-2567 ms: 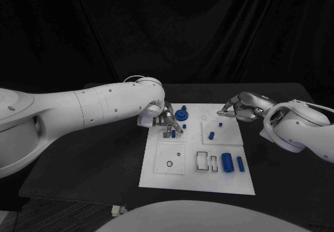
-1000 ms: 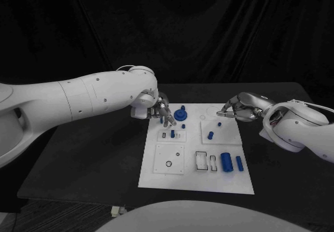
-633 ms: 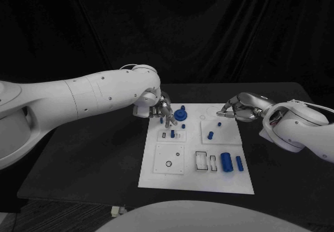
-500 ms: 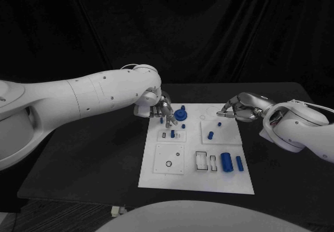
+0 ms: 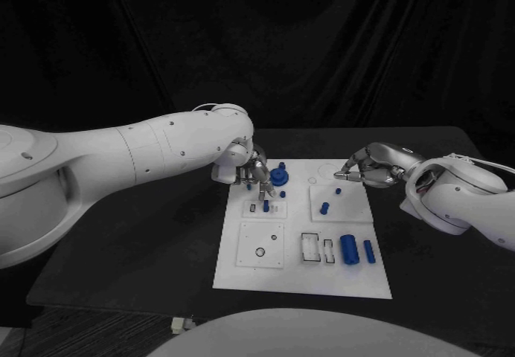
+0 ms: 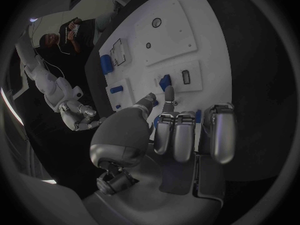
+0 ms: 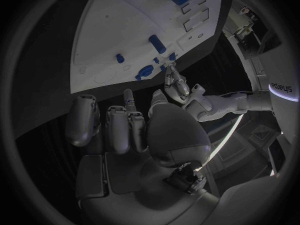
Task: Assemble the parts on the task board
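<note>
The white task board [image 5: 306, 256] [image 6: 181, 30] [image 7: 119, 25] lies mid-table. My left hand [image 5: 252, 177] [image 6: 178, 130] hovers over its far left corner, fingers curled, thumb and one fingertip close together with nothing seen between them. Beside it stands a round blue part with a post [image 5: 279, 176] [image 7: 145, 71]. Just below the fingertips a small blue piece [image 5: 264, 206] [image 6: 165, 81] stands in a slotted plate. My right hand [image 5: 365, 167] [image 7: 125, 122] rests curled at the board's far right corner, holding nothing.
Two small blue pegs [image 5: 338, 191] [image 5: 325, 209] stand on the right middle plate. A thick blue cylinder [image 5: 349, 248] and a slimmer one [image 5: 369, 251] lie near the board's right front. Black table [image 5: 140, 245] surrounds the board.
My left hand has shifted a little sideways just above the slotted plate, where the small blue piece still stands. The right hand has not moved.
</note>
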You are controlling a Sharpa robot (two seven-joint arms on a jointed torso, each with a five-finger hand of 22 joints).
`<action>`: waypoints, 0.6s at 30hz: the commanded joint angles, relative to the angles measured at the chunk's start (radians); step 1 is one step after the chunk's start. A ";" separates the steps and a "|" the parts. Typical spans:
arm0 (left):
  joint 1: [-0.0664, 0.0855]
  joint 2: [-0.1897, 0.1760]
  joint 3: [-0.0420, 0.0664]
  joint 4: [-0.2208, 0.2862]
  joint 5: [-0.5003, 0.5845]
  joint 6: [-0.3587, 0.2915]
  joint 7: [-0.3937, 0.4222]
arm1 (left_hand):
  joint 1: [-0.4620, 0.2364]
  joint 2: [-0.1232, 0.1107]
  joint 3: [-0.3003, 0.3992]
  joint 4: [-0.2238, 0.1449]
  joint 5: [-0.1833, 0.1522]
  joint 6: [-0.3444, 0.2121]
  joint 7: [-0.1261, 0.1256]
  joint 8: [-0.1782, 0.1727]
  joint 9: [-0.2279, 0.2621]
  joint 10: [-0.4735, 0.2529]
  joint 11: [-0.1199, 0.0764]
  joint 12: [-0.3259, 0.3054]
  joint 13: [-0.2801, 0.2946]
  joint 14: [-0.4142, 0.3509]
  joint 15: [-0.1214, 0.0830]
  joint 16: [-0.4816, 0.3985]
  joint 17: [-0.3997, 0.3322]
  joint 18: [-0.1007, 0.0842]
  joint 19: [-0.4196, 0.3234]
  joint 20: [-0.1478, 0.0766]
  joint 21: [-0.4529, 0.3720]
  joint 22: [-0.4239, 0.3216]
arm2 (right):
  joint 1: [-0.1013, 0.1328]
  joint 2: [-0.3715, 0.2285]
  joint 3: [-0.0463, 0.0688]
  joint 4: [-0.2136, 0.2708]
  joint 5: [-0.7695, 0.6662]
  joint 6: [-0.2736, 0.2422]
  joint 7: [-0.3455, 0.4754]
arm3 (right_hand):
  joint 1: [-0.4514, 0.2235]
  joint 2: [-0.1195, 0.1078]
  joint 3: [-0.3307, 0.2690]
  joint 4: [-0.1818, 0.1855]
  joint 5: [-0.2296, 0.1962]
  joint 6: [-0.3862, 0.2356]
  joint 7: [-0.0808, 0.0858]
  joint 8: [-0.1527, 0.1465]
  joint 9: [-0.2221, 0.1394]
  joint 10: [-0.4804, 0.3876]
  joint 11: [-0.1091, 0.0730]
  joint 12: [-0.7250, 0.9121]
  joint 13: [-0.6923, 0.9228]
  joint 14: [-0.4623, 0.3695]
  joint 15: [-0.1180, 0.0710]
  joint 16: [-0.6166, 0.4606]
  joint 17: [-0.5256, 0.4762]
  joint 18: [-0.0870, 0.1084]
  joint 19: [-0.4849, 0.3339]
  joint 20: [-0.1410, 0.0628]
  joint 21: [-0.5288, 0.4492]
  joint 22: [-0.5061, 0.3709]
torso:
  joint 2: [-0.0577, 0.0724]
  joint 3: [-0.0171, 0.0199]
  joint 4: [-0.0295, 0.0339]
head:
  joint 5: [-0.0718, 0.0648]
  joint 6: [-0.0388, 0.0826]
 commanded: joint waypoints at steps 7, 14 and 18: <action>-0.013 0.019 0.001 -0.027 0.013 0.041 0.007 | 0.015 0.001 0.012 -0.008 0.003 0.017 -0.001 -0.013 -0.019 0.106 0.005 -0.001 0.263 0.104 0.006 0.003 0.263 0.006 0.018 0.009 -0.005 0.162 | -0.004 -0.003 0.001 0.004 -0.002 0.000 -0.008 | 0.005 0.006 -0.007 0.002 0.002 -0.003 0.001 0.000 0.000 0.061 0.007 -0.006 0.185 0.042 0.008 -0.004 0.017 0.011 -0.006 0.001 -0.002 0.165 | 0.000 0.0006 -0.0002 | -0.001 0.000; -0.017 0.025 0.001 -0.033 0.013 0.045 0.006 | 0.019 0.000 0.018 -0.014 0.004 0.021 -0.002 -0.016 -0.027 0.106 0.005 -0.001 0.263 0.104 0.006 0.003 0.263 0.006 0.018 0.009 -0.006 0.162 | -0.006 -0.002 0.001 0.004 -0.002 0.001 -0.007 | 0.005 0.006 -0.007 0.002 0.002 -0.003 0.001 0.000 0.000 0.061 0.007 -0.006 0.185 0.042 0.008 -0.004 0.017 0.011 -0.006 0.001 -0.002 0.165 | 0.000 0.0004 0.0007 | -0.002 0.000; -0.018 0.028 0.001 -0.036 0.013 0.048 0.006 | 0.021 0.000 0.021 -0.018 0.003 0.028 -0.003 -0.015 -0.029 0.106 0.004 -0.001 0.263 0.104 0.006 0.003 0.263 0.006 0.018 0.009 -0.006 0.163 | -0.007 -0.002 0.001 0.005 -0.002 0.002 -0.006 | 0.005 0.006 -0.007 0.002 0.002 -0.003 0.001 0.000 0.000 0.061 0.007 -0.006 0.185 0.042 0.008 -0.004 0.017 0.011 -0.006 0.001 -0.002 0.165 | -0.001 0.0004 0.0001 | -0.001 0.000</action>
